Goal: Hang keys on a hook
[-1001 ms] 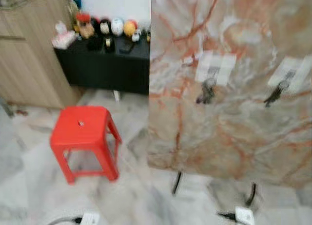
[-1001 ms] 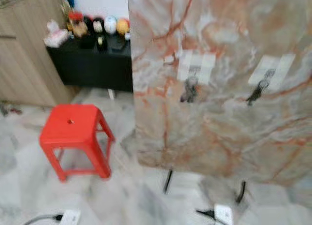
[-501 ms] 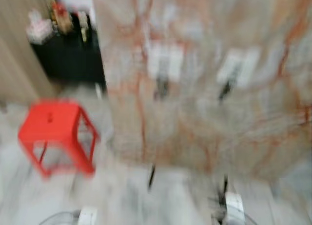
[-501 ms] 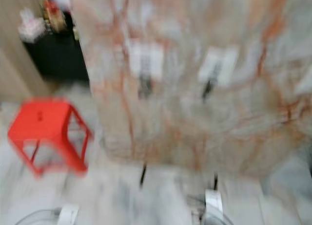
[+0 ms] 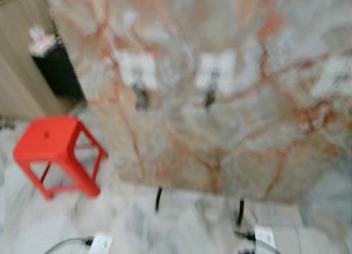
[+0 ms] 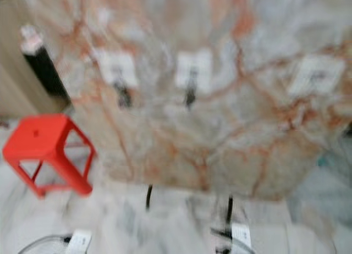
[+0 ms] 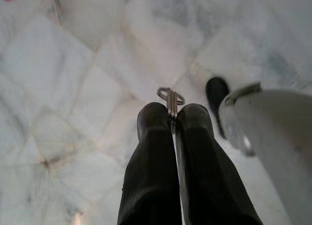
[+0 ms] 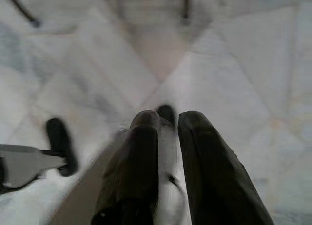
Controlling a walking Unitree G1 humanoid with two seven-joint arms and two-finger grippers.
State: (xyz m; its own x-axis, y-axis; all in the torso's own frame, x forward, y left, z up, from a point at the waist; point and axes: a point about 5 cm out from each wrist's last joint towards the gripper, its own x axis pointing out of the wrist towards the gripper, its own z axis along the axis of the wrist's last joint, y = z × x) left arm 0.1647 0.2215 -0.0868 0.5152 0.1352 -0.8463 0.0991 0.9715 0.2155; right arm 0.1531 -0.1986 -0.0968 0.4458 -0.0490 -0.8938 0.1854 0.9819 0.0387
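Note:
A big marble-patterned board (image 5: 220,149) stands on thin black legs before me, blurred. White pads on it carry dark hooks: one hook (image 5: 141,95) on the left, another hook (image 5: 209,97) in the middle, and a third pad (image 5: 336,77) at the right edge. My left gripper (image 7: 171,117) hangs over the pale floor, shut on a metal key ring with keys (image 7: 170,97) that sticks out past the fingertips. My right gripper (image 8: 168,121) also points at the floor, with a narrow gap between its fingers and nothing held.
A red plastic stool (image 5: 52,149) stands left of the board. Behind it are a black cabinet (image 5: 55,72) and a wooden cupboard (image 5: 16,61). White parts of my own arms with cables show above the marble floor.
The whole picture has shifted left, so the camera has turned right. The board now sits in the centre and a third pad has come into view. The things themselves have not visibly moved.

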